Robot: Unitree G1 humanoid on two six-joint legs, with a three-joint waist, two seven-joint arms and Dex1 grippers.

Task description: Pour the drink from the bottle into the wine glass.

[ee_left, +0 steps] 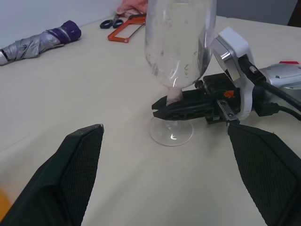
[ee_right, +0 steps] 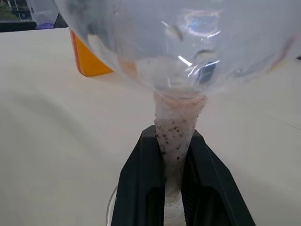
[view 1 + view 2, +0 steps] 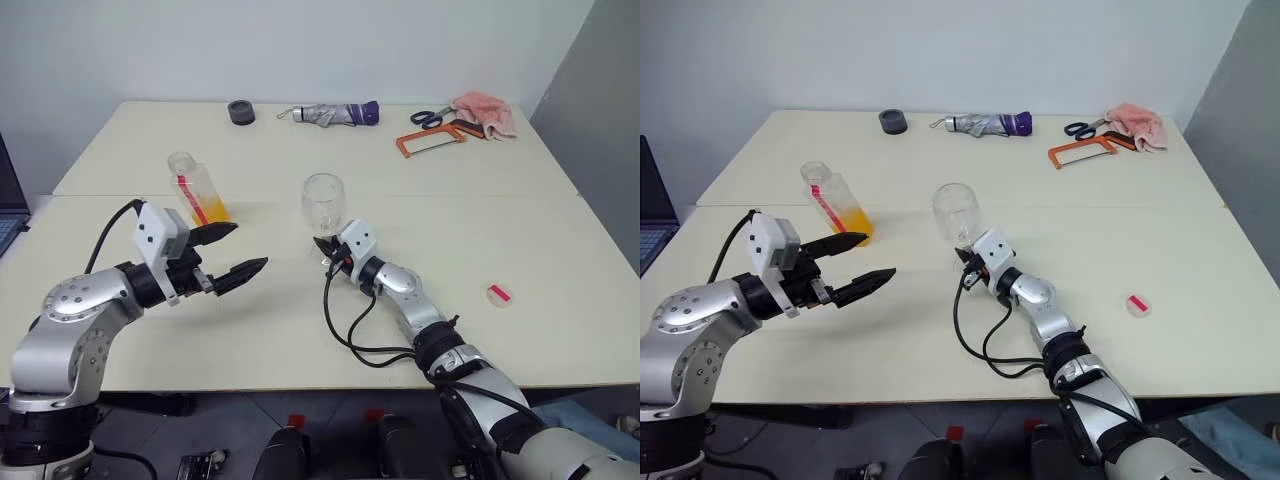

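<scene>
The wine glass [image 3: 323, 200] stands upright and empty near the table's middle. My right gripper [image 3: 328, 248] is shut on its stem just above the foot, and the right wrist view shows the black fingers [image 2: 146, 188] pressed on either side of the stem [image 2: 178, 136]. The bottle [image 3: 198, 190] stands to the left of the glass with no cap on it, and the drink [image 3: 214, 211] fills only its lower part. My left gripper [image 3: 250, 245] hovers open, in front of the bottle and left of the glass, holding nothing. In the left wrist view it faces the glass [image 1: 178, 47].
A small pink-red cap [image 3: 499, 294] lies on the table at the right. Along the far edge lie a black tape roll [image 3: 240, 111], a folded umbrella [image 3: 330, 114], scissors [image 3: 432, 117], an orange hacksaw [image 3: 430, 140] and a pink cloth [image 3: 485, 112]. A laptop [image 3: 8, 210] sits at the left edge.
</scene>
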